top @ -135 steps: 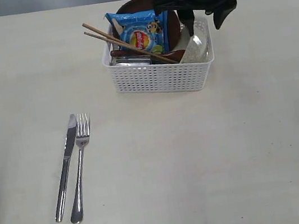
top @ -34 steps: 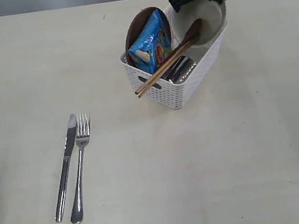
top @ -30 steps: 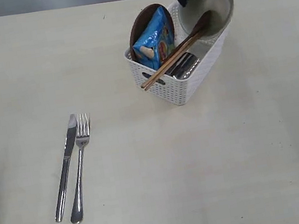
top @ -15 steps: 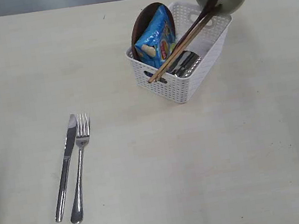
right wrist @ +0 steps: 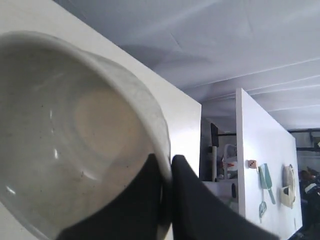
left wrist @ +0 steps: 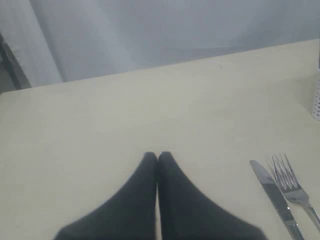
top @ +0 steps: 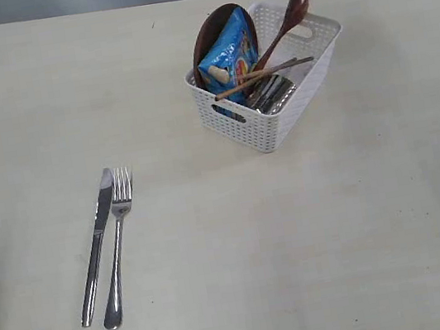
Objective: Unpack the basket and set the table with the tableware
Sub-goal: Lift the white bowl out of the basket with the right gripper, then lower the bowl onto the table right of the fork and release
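The right gripper (right wrist: 165, 161) is closed down thin on the rim of the off-white bowl (right wrist: 75, 125), one finger inside and one outside. It holds the bowl in the air beyond the far right corner of the basket (top: 276, 122). The grip takes only a small piece of the rim, so I judge the bowl may swing or slip out if the arm moves fast. It could then fall on the table (top: 317, 250) or on the basket.

In the basket the wooden spoon (top: 288, 22) leans up toward the far wall and the chopsticks (top: 265, 77) lie loose across the contents. A low pass of the bowl could knock them out.

The left gripper (left wrist: 157, 157) is shut with nothing in it, well above the table at the left. It is near the knife (top: 97, 247) and fork (top: 117, 246), which lie side by side at the near left.

In the exterior view the top edge cuts the bowl and the right gripper is almost out of frame, so its height is unclear. The brown plate (top: 206, 33) is half hidden behind the blue chip bag (top: 227, 53). The shiny steel thing (top: 272, 96) low in the basket may be the cup, but its shape is not clear.
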Controlling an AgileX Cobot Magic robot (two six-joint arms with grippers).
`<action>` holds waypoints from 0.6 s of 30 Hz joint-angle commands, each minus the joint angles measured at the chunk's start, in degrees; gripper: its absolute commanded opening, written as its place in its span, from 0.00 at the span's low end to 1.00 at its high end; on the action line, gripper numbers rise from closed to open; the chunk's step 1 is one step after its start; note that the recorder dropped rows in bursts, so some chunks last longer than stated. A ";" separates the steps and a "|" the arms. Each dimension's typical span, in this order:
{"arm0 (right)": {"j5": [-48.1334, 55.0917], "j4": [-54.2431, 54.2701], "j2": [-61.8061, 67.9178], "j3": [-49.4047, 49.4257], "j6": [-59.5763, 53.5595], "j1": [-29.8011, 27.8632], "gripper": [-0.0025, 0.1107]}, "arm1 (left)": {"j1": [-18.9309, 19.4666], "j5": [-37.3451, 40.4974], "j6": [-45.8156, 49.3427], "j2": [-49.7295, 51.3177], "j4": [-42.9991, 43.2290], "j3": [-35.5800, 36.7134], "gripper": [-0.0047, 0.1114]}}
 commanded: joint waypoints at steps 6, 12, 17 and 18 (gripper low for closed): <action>0.11 23.51 -9.75 -0.38 -3.08 -12.42 0.02 | -0.12 0.09 -0.32 -0.36 -0.23 0.17 0.04; 0.11 56.46 -18.06 2.39 -13.15 -19.53 0.02 | -0.12 0.09 -0.32 -0.36 -0.23 0.17 0.04; 0.11 65.95 -29.84 18.03 -17.49 -19.53 0.02 | -0.12 0.09 -0.32 -0.36 -0.23 0.17 0.04; 0.11 72.99 -32.98 23.70 -20.21 -19.53 0.02 | -0.12 0.09 -0.32 -0.36 -0.23 0.17 0.04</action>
